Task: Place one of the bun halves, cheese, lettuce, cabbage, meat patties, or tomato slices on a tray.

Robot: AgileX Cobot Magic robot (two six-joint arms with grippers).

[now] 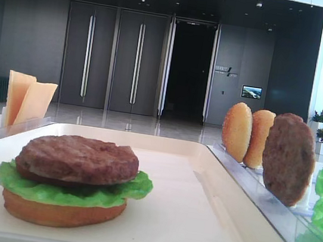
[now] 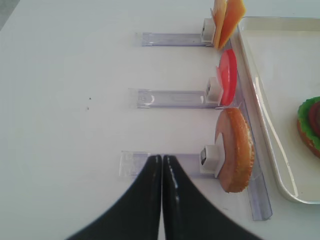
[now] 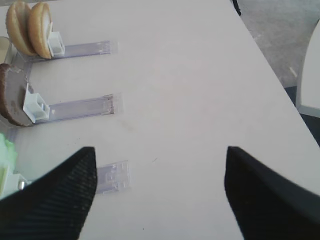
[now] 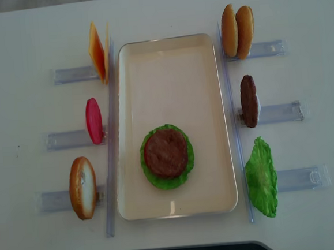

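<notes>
One patty (image 4: 166, 153) flat on lettuce (image 4: 169, 181) — tray (image 4: 167, 55) lengthwise.

Hidden and cut off at this moment

The bottom bun (image 1: 61, 212) sits mostly under lettuce (image 1: 73, 192) and patty (image 1: 78, 158); the spare lettuce leaf (image 3: 7, 150) and the standing patty (image 3: 12, 100) are cropped by the right wrist view's left edge.

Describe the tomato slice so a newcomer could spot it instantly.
Start at the cream tray in the middle of the table. Along its left side three clear holders stand in a row; the tomato slice stands on edge in the middle one. It is the only red disc in a holder, between the cheese and a bun half.
</notes>
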